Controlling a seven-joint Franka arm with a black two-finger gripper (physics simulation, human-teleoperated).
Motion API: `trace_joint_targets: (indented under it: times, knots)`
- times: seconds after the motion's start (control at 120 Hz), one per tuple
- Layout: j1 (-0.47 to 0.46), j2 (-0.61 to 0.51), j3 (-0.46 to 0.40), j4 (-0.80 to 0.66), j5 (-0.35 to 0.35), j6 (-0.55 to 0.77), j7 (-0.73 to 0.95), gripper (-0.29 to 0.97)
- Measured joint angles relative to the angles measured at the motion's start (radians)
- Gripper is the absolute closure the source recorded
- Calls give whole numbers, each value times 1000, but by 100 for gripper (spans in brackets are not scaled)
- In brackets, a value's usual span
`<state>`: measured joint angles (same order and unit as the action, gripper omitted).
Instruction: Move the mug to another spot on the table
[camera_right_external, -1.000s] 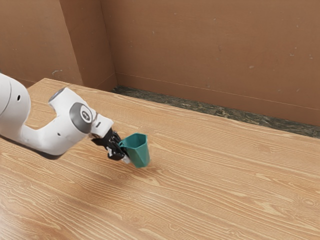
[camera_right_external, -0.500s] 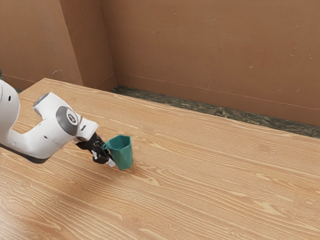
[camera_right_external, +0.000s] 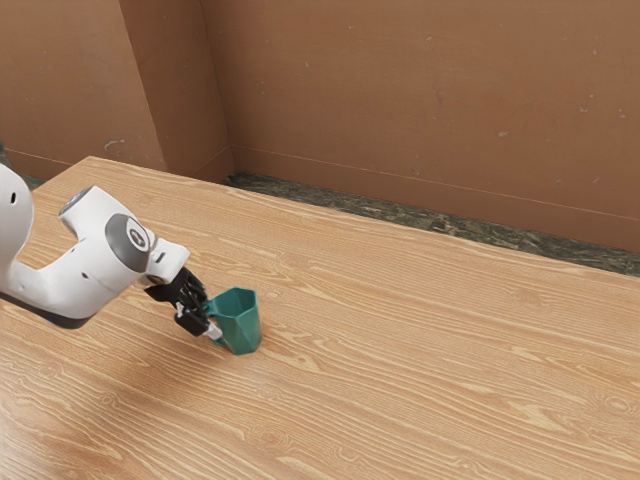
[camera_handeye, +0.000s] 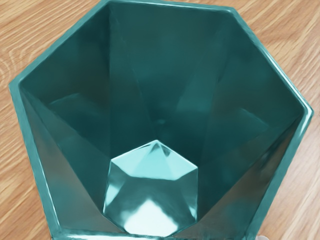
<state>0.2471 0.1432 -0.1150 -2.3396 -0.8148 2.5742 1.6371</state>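
A teal faceted mug (camera_right_external: 237, 320) stands upright on or just over the wooden table (camera_right_external: 420, 330), toward the exterior view's left. My black gripper (camera_right_external: 203, 322) is shut on the mug's handle. The white arm comes in from the exterior view's left. In the wrist view I look straight down into the mug (camera_handeye: 160, 125): six slanted inner walls and a pale hexagonal bottom, with table wood around the rim.
The table's far edge runs along a strip of dark speckled floor (camera_right_external: 450, 222) below brown walls (camera_right_external: 420, 90). Bare wood stretches to the exterior view's right and front.
My arm has carried the mug toward the exterior view's left and lower, from about mid-table down close to the tabletop. The grip has stayed the same.
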Motion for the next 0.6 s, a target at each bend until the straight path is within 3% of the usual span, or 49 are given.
trace_joint_targets:
  times: [0.258,0.6]
  knots:
    - [0,-6,0,-8,0,-9,3,8]
    - [-3,-87,17,-48,0,-29,3,2]
